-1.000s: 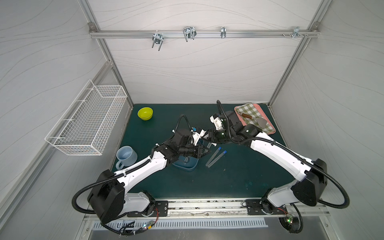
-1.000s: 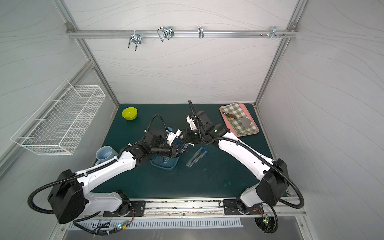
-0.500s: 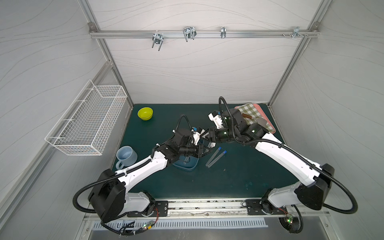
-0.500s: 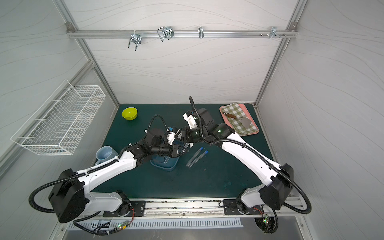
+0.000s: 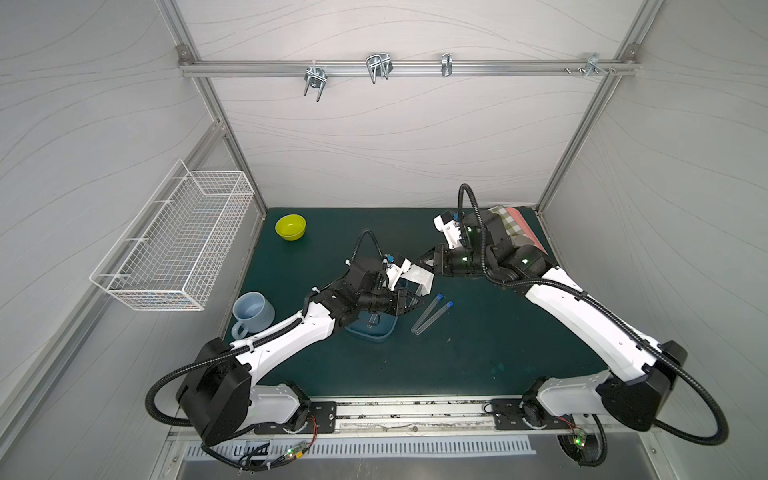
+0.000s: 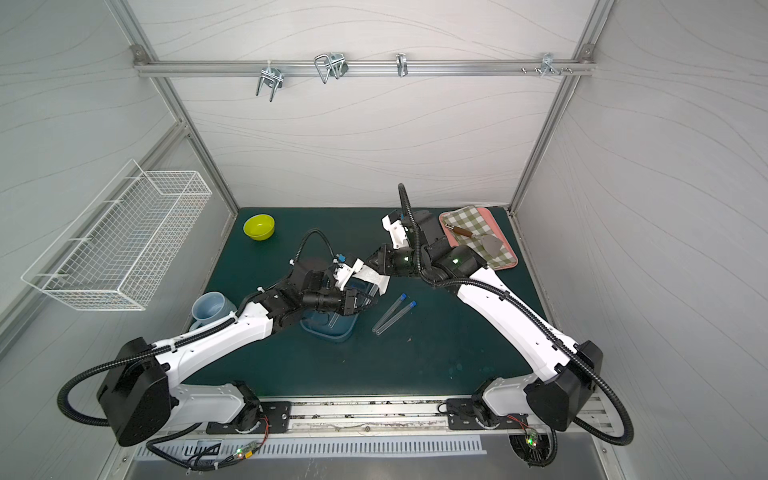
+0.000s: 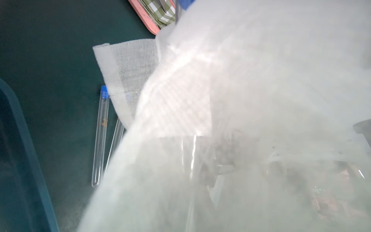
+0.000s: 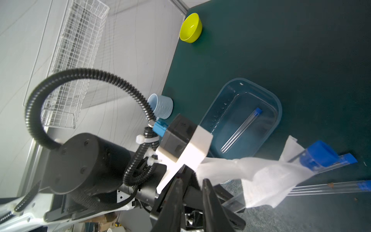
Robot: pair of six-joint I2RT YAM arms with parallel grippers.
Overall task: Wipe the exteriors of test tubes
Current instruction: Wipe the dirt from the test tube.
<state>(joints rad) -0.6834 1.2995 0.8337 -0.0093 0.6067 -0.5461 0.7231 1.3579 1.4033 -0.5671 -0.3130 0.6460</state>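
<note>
Left fingers (image 5: 405, 297) clench a test tube (image 8: 321, 154) draped in gauze (image 8: 261, 176), cap toward right fingers (image 8: 210, 200) (grip unclear).

Open-weave white gauze cloth (image 8: 261, 176), soft and matt, past the right fingers (image 8: 210, 200); clear glossy test tubes (image 7: 99, 140) capped in blue plastic; smooth translucent plastic tray (image 8: 279, 112); matt green mat (image 5: 457, 365)

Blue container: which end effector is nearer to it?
Left. The left end effector hangs by the blue container; the right end effector is farther back, beyond it.
</note>
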